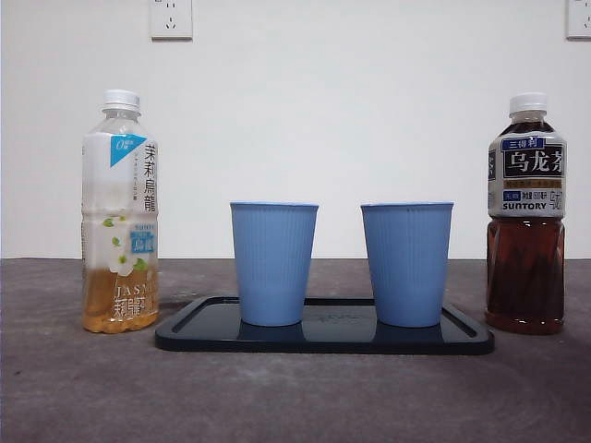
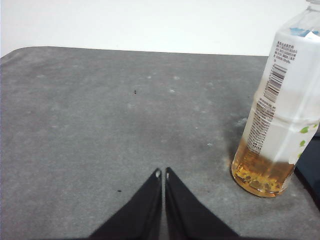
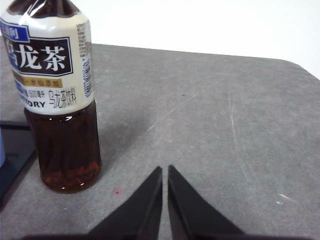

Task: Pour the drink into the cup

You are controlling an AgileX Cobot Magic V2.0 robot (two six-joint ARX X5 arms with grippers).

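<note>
Two ribbed blue plastic cups, the left cup [image 1: 273, 263] and the right cup [image 1: 406, 264], stand upright and apart on a flat black tray [image 1: 466, 338] at the middle of the grey tabletop [image 1: 295, 397]. Just beside the tray's right end stands a capped bottle of dark oolong tea [image 1: 526, 214]; near its left end, a capped jasmine tea bottle [image 1: 120, 212] holding little amber liquid. The left claw [image 2: 161, 173] and right claw [image 3: 165, 170] each have tips together, holding nothing, near their bottles.
</note>
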